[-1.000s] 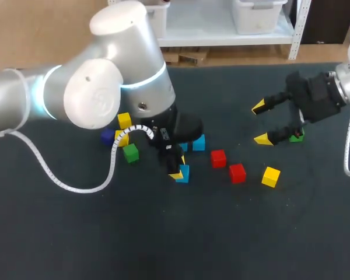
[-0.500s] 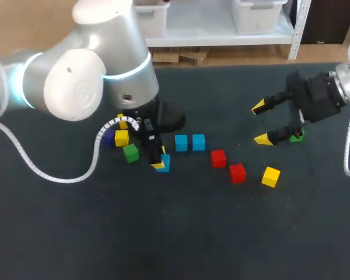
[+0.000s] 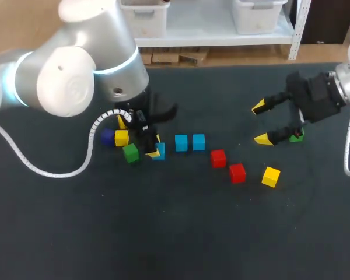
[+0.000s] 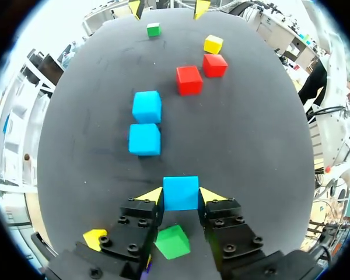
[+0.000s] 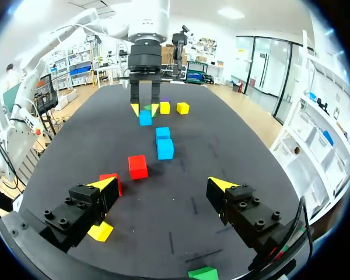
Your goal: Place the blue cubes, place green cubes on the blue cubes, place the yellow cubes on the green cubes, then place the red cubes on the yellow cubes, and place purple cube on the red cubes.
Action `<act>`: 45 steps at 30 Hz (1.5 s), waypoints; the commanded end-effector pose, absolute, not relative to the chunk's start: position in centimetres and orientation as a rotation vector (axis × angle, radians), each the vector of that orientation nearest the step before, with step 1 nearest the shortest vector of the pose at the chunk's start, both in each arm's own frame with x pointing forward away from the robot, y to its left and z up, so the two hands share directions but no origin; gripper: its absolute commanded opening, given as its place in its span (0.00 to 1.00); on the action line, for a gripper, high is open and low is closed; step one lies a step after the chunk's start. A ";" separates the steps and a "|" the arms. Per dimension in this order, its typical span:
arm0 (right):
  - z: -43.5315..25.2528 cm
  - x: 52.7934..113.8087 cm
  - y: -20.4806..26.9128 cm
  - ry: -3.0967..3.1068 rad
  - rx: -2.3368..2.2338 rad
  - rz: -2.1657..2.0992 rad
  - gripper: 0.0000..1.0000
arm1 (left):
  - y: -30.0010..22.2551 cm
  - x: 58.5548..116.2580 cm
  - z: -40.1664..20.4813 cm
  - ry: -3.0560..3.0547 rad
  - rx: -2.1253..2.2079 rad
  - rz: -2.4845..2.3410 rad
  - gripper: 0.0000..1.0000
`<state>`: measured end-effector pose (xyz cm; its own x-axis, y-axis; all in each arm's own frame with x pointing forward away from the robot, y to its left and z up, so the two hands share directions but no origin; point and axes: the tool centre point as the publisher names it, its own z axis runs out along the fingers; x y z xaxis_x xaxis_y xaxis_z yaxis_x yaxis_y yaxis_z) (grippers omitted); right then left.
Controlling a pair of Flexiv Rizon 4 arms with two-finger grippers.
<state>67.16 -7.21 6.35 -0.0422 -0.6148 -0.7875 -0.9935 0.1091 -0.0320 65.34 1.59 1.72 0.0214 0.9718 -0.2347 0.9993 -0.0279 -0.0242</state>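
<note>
The dark, matte surface (image 3: 163, 233) carries everything, and my bulky silver left arm (image 3: 76, 76) reaches in low over its left-middle part. My right arm (image 3: 344, 87) hangs well off to the other side. The right claw (image 3: 261, 123) is released, its fingers spread wide over bare cloth, with a green cube (image 3: 296, 137) just beside it. My left claw (image 4: 181, 195) is clenched on a blue cube (image 4: 181, 192), one yellow tip pressed flat against each opposite face. What matters next, I judge, is that the two other blue cubes (image 4: 144, 140) lie ahead and to the left of this claw, close together, a little out of line with the held one and a small gap away. The left arm is far nearer to them than the right. All cubes look hard, smooth and sharp-edged, so flat faces should seat well. Two red cubes (image 3: 218, 158) and a yellow cube (image 3: 270, 176) lie beyond. Another green cube (image 3: 130, 153), a second yellow cube (image 3: 121, 137) and the purple cube (image 3: 107, 136) sit just behind my claw.
</note>
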 end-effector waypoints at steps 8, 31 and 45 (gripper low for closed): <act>6.3 67.2 -7.2 1.730 -1.577 0.737 1.00 | 0.8 67.5 1.4 2.077 2.160 -0.286 0.00; 6.3 67.2 -7.2 1.730 -1.577 0.737 1.00 | 0.5 68.9 0.8 2.071 2.159 -0.314 0.00; 6.3 67.2 -7.2 1.730 -1.577 0.737 1.00 | 0.5 69.5 0.3 2.073 2.158 -0.319 0.00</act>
